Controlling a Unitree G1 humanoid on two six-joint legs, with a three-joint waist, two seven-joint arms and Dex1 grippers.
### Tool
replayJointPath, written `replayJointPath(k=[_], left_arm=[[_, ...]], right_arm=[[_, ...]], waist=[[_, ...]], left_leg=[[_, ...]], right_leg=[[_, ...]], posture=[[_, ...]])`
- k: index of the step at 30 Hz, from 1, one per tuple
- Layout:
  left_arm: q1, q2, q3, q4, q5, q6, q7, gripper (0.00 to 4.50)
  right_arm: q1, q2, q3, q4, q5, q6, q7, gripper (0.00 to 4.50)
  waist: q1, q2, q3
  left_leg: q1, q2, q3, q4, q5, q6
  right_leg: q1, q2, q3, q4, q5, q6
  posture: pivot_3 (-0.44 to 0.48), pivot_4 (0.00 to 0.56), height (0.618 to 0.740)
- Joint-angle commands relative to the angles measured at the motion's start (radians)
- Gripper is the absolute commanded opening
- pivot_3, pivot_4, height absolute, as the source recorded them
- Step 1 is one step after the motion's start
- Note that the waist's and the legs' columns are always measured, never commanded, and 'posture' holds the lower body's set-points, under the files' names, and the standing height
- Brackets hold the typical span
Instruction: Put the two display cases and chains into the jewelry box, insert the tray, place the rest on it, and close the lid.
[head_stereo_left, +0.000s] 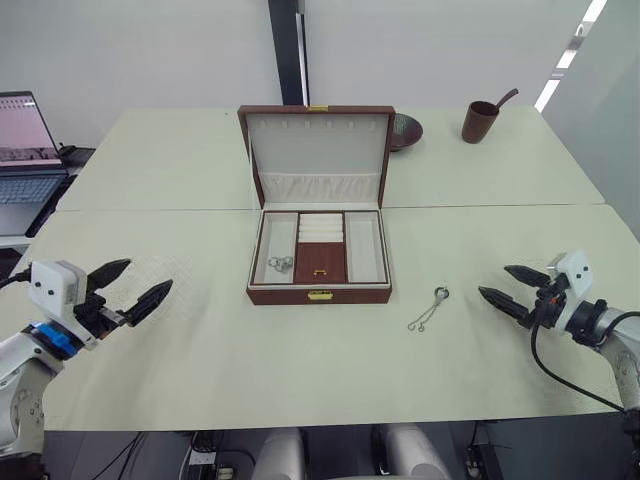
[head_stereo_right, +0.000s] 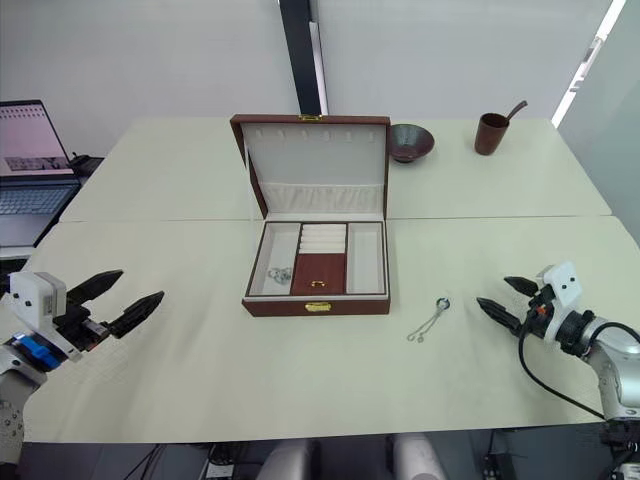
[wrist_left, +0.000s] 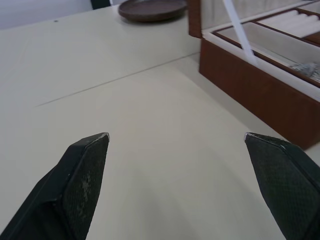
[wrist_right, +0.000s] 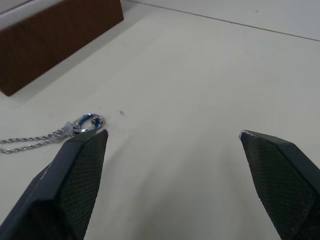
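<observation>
Left gripper (head_stereo_left: 132, 284): fingers spread wide, holding nothing, above the pale tabletop (head_stereo_left: 200, 340). Right gripper (head_stereo_left: 507, 283): likewise wide open and empty, near the silver chain with ring pendant (head_stereo_left: 428, 308), which lies just right of the open brown leather jewelry box (head_stereo_left: 318, 250).

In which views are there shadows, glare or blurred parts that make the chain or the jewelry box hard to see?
Left eye view: light is even and soft; the jewelry box and the chain on the table show clearly, without glare. Right wrist view: the chain's ring end is fairly sharp, while the near fingers look soft. Left wrist view: the box wall is slightly blurred.
</observation>
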Motion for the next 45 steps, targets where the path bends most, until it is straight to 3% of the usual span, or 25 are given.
replayJointPath(k=[1, 9, 18, 33, 45], left_arm=[[0.032, -0.014, -0.030, -0.114, -0.009, -0.015, -0.040, 4.50], [0.084, -0.061, -0.230, -0.311, 0.010, -0.011, -0.119, 4.50], [0.050, -0.082, -0.375, -0.318, 0.054, -0.069, -0.187, 4.50], [0.027, -0.087, -0.436, -0.316, 0.068, -0.106, -0.223, 4.50], [0.034, -0.095, -0.433, -0.314, 0.079, -0.119, -0.210, 4.50]], right_arm=[[0.055, 0.003, -0.049, -0.150, 0.066, 0.060, -0.032, 4.47], [0.189, 0.094, -0.018, -0.423, 0.089, 0.141, -0.190, 4.47], [0.290, 0.210, 0.114, -0.560, -0.018, 0.196, -0.402, 4.47], [0.237, 0.371, 0.218, -0.611, -0.074, 0.379, -0.639, 4.47], [0.171, 0.390, 0.290, -0.545, -0.176, 0.415, -0.719, 4.47]], waist=[[0.001, 0.000, 0.000], [0.002, 0.000, 0.000], [0.002, 0.000, 0.000], [-0.001, -0.002, -0.001], [-0.002, -0.004, -0.003]], left_leg=[[0.000, 0.000, 0.000, 0.000, 0.000, 0.000], [0.000, -0.001, 0.001, 0.000, 0.000, 0.000], [0.000, 0.000, 0.000, 0.000, 0.000, 0.000], [0.001, 0.000, 0.001, 0.000, 0.000, 0.000], [0.001, 0.001, 0.000, 0.000, 0.000, 0.000]], right_leg=[[0.000, 0.000, 0.000, 0.000, 0.000, 0.000], [0.001, 0.000, 0.001, 0.000, 0.000, 0.001], [0.000, 0.002, 0.001, 0.000, 0.000, 0.000], [0.000, 0.003, 0.002, -0.001, -0.001, 0.001], [0.000, 0.003, 0.001, 0.000, -0.001, 0.000]], posture=[[0.000, 0.150, 0.740], [0.000, 0.150, 0.740], [0.000, 0.150, 0.740], [0.000, 0.150, 0.740], [0.000, 0.150, 0.740]])
